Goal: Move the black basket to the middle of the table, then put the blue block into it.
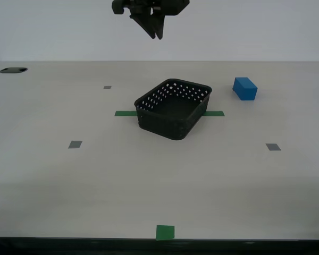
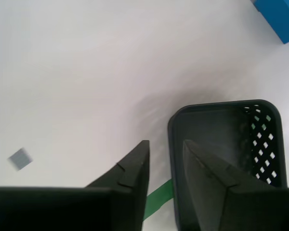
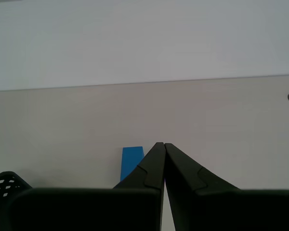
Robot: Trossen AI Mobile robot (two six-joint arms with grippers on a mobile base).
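No readable text, labels, brands, numbers or signs in any view. Basket (image 1: 173,109), block (image 1: 245,88) and table (image 1: 95,175) all plain; tape marks on table unprinted.

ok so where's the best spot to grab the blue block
Come from straight above the blue block and pinch its two long side faces. It lies flat on the table, apart from the basket, with smooth faces and open space all round.
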